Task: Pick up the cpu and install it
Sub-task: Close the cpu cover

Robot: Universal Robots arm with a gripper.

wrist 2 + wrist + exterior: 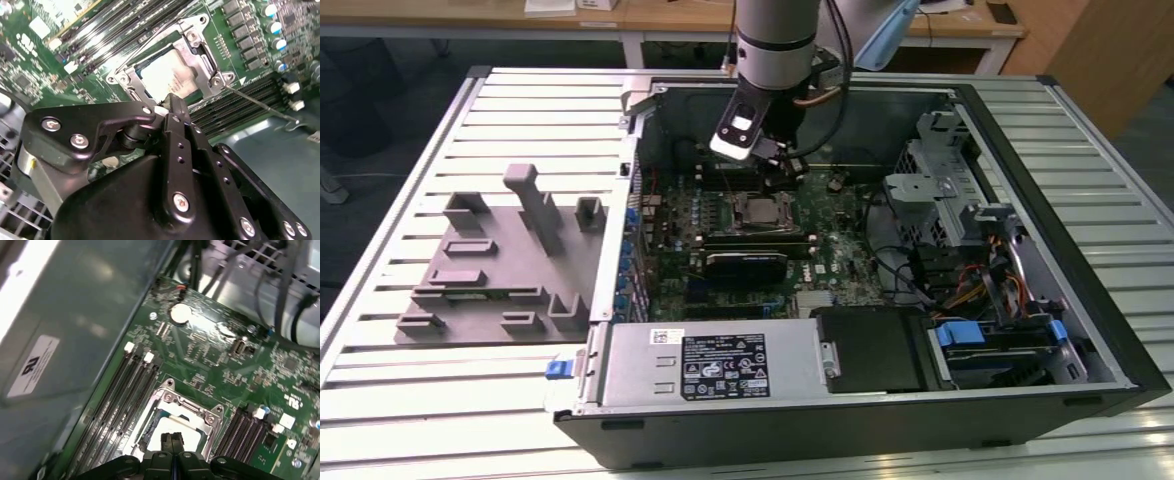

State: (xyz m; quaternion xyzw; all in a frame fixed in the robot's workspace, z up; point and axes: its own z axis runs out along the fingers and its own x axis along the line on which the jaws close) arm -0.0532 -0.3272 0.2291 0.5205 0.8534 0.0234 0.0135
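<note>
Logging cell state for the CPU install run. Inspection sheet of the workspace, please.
Surface: slatted metal table, carrying an open computer case.
Job's things: cpu lies inside the motherboard socket frame, silvery top up.
Clutter: grey fixture tray on the table, to the exterior view's left of the case.
Grippers: gripper has its fingers together, directly over the cpu; whether it touches cannot be told.
Cables: coloured wire bundle inside the case at the exterior view's right; black cable along the arm.
Surroundings: wooden desks behind the table.
</note>
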